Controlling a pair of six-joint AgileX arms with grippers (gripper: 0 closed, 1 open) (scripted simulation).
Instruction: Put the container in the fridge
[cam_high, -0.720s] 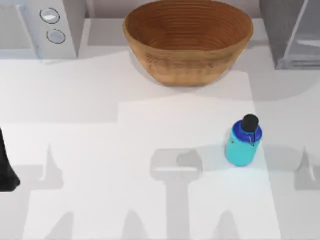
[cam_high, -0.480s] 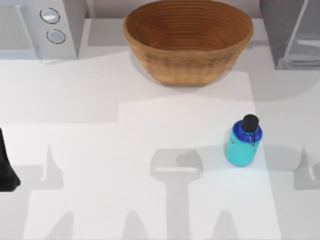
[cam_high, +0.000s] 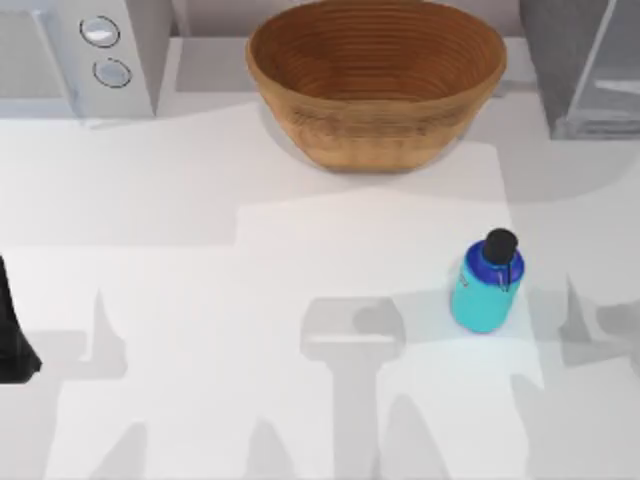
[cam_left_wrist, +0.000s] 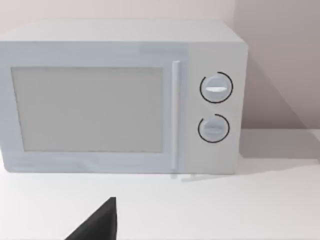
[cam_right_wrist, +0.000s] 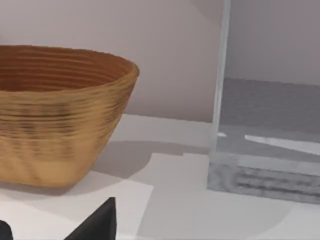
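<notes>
Cyan bottle (cam_high: 484, 288) stands upright at table's four o'clock; fridge (cam_high: 580, 65) at two o'clock. I can't tell either gripper's grip state.

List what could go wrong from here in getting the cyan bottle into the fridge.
1. The container stands upright and narrow on the table; an off-centre pincer approach might tip it.
2. The wooden bowl sits close beside the fridge, so a carrying arm could clip its rim.
3. The fridge's door panel juts outward and might catch the bottle.
</notes>
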